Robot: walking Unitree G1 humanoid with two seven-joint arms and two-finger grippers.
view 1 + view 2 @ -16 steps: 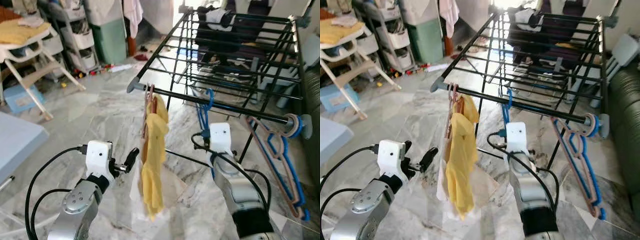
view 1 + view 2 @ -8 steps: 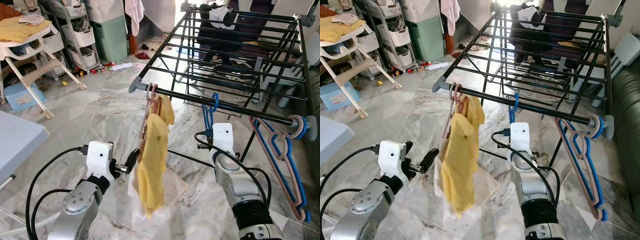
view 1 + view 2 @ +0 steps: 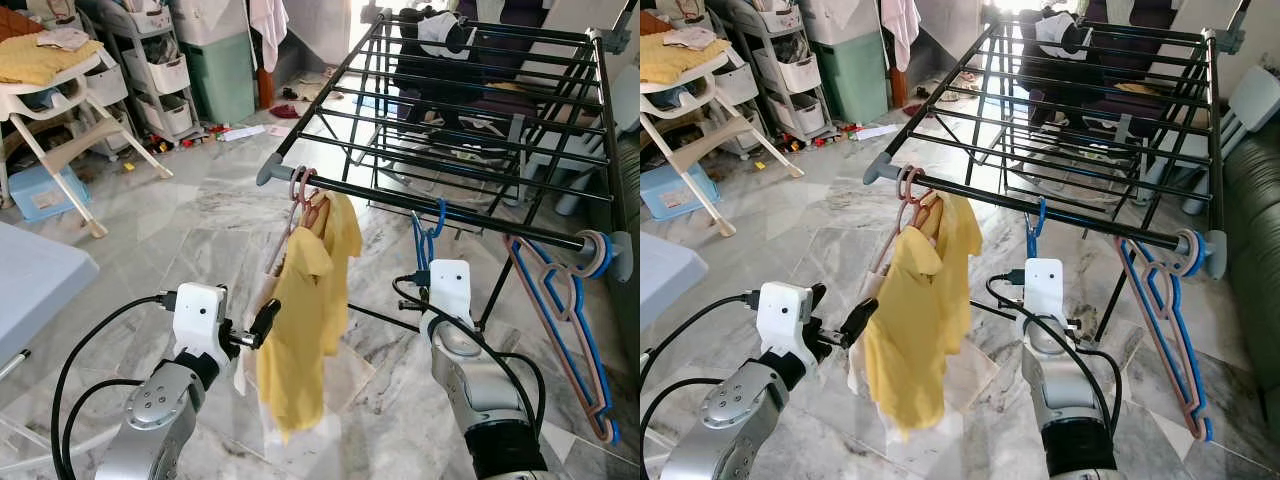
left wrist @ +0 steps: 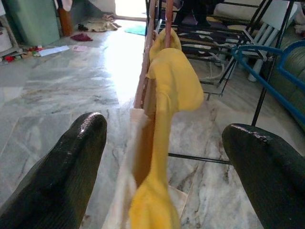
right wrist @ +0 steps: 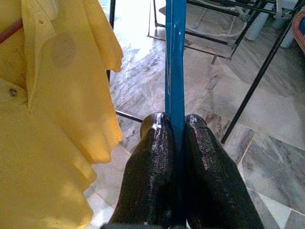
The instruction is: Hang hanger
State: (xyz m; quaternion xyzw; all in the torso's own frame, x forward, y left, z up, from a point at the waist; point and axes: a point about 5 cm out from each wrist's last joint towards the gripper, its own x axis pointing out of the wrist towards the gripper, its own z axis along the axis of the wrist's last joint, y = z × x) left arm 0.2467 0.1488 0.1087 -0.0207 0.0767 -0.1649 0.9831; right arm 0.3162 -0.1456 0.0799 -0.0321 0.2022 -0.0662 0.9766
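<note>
A soft, matt yellow cloth shirt (image 3: 305,330) hangs on a smooth pink plastic hanger (image 3: 300,190). The drying rack's black metal bars (image 3: 450,213) have a dull sheen, capped with grey plastic ends (image 3: 270,171). The slim blue plastic hanger (image 5: 175,62) looks glossy between the shiny black rubbery fingers (image 5: 152,176). The polished marble floor (image 3: 190,220) gleams, veined grey.

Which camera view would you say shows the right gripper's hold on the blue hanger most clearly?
The right wrist view: the right gripper is clamped on the blue hanger. The eye views show the hanger's hook near the rack bar, with the grip itself hidden.
</note>
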